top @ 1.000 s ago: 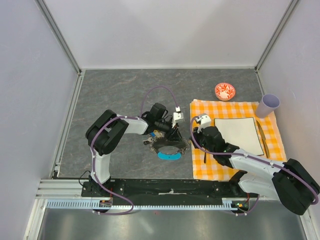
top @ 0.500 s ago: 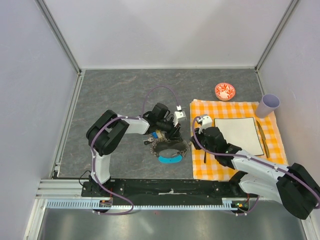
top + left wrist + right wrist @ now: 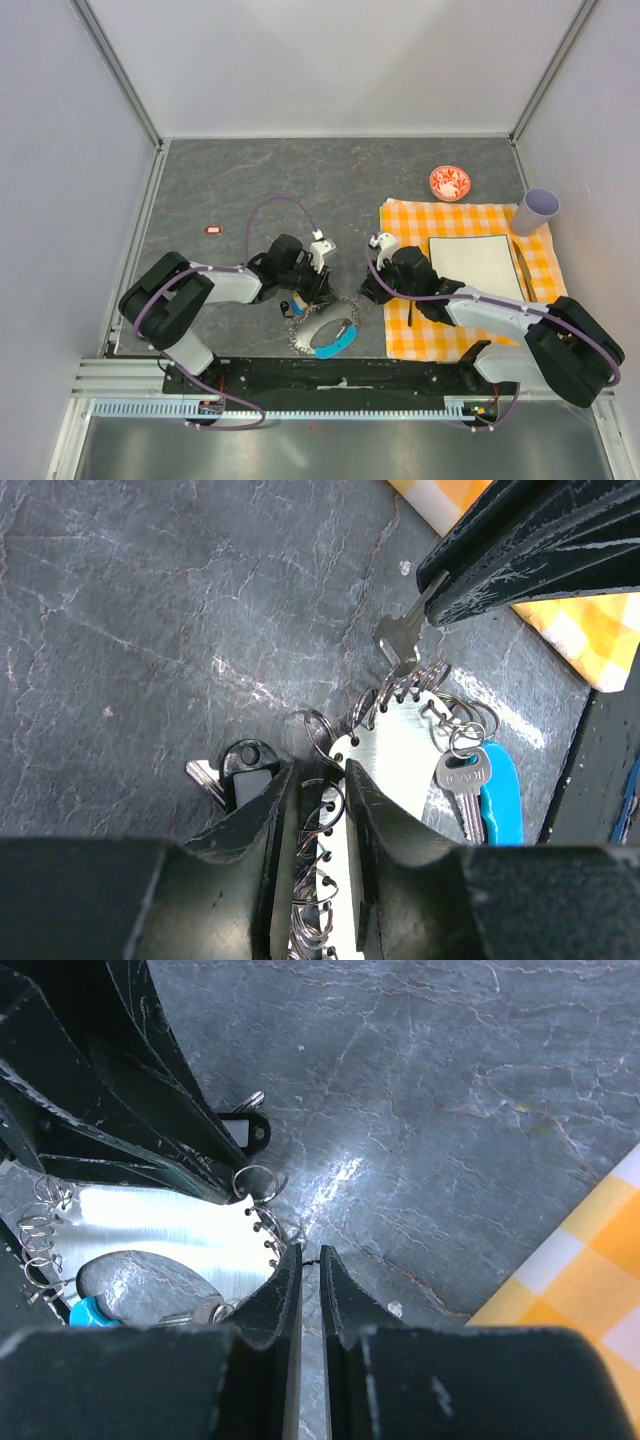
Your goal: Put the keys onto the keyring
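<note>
Lab robot cell: plain white walls (image 3: 330, 60), aluminium frame (image 3: 114, 68).

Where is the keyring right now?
Top view: the keyring lies on the grey table near the front edge, between the left gripper and the right gripper, just left of the checked cloth.

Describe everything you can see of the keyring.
The keyring lies flat on the grey table near the arms' bases. It looks like a loop of small grey metal rings round a bright, shiny middle, with a curved cyan strap on one side. A silver key lies against the strap. The left gripper straddles its rim; whether it clamps is unclear. The right gripper holds a second key with its head at the rings.
</note>
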Available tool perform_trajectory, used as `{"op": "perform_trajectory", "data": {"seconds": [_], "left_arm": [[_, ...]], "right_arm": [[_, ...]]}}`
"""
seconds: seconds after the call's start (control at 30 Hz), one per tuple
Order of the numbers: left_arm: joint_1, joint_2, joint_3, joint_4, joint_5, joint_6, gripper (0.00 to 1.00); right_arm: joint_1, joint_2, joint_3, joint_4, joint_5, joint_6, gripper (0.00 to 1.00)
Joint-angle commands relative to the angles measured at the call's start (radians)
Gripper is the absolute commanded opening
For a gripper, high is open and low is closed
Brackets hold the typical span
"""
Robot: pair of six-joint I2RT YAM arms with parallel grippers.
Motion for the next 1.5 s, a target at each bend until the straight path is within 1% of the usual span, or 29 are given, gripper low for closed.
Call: {"op": "perform_trajectory", "data": {"seconds": [0.0,0.2,0.33,0.5,0.63,0.8,1.13,1.23,1.27,1.33,1.37,1.47], "left_arm": [[0.005,-0.009,-0.023,-0.056,-0.062,0.005,0.32],[-0.024,-0.076,0.031,-0.047,0.009,0.074,0.33],[-0.025,-0.038,0.092,-0.078,0.032,0.068,0.33],[-0.045,0.063,0.222,-0.208,0.05,0.094,0.32],[-0.061,0.098,0.255,-0.245,0.041,0.094,0.3],[-0.062,0.129,0.299,-0.338,0.029,0.094,0.28],[-0.07,0.164,0.327,-0.391,0.049,0.093,0.27],[-0.068,0.155,0.324,-0.392,0.053,0.094,0.22],[-0.068,0.14,0.321,-0.392,0.052,0.093,0.17],[-0.068,0.12,0.315,-0.389,0.047,0.093,0.1],[-0.068,0.108,0.309,-0.38,0.046,0.093,0.02],[-0.067,0.047,0.289,-0.356,0.021,0.093,0.02]], "right_arm": [[0.003,0.029,0.041,0.043,-0.064,-0.048,0.02],[0.004,0.046,0.045,0.046,-0.065,-0.068,0.02],[0.004,0.052,0.039,0.054,-0.065,-0.073,0.02],[0.006,0.043,0.035,0.048,-0.056,-0.085,0.02],[0.004,0.04,0.032,0.049,-0.053,-0.09,0.02],[0.004,0.037,0.024,0.054,-0.054,-0.09,0.02],[0.006,0.026,0.013,0.057,-0.047,-0.09,0.02],[0.004,0.014,0.012,0.055,-0.042,-0.09,0.01],[0.004,0.011,0.013,0.055,-0.041,-0.091,0.01],[0.004,-0.006,0.015,0.046,-0.035,-0.091,0.01],[0.006,-0.012,0.016,0.045,-0.033,-0.096,0.0],[0.004,-0.055,0.027,0.013,-0.013,-0.107,0.0]]}}
